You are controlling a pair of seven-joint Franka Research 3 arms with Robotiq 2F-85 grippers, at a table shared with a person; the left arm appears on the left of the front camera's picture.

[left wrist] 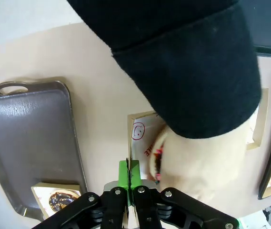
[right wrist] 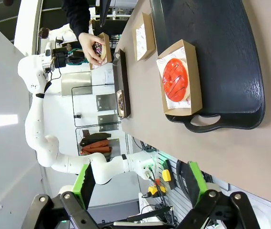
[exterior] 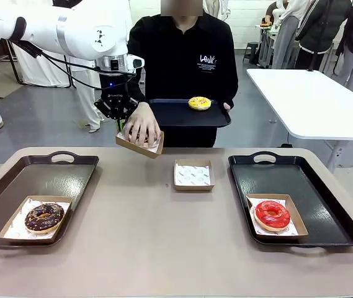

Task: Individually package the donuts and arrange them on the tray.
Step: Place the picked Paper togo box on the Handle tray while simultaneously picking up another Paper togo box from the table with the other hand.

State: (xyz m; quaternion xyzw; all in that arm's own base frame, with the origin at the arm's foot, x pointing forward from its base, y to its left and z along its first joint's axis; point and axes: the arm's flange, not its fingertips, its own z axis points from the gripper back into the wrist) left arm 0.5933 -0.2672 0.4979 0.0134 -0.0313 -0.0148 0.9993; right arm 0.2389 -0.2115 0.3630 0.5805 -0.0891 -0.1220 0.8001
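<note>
Right wrist view: R gripper (right wrist: 139, 167) hangs on the near side of the R tray (right wrist: 230, 57), jaws spread wide, nothing btwn them. Front view, nearest row: choc donut w/ sprinkles (exterior: 44, 216) sits in a cardboard box (exterior: 10, 231) on the L tray (exterior: 71, 171). The red donut (exterior: 272, 214) sits in its own box (exterior: 297, 218) on the R tray. Mid-table (exterior: 145, 248), an empty paper-lined box (exterior: 193, 175) lies btwn the trays. Farther, over the table's far edge, L gripper (exterior: 119, 122) points down, jaws pinched tight on the rim of a 4th box (exterior: 138, 146), which is lifted clear of the tabletop. Person's hand (exterior: 142, 126) lies on top of that box. R wrist view shows a dark donut (right wrist: 97, 48) under the hand, in the box. Farthest: person holds a black tray (exterior: 176, 115) w/ the yellow donut (exterior: 199, 103) on it.
</note>
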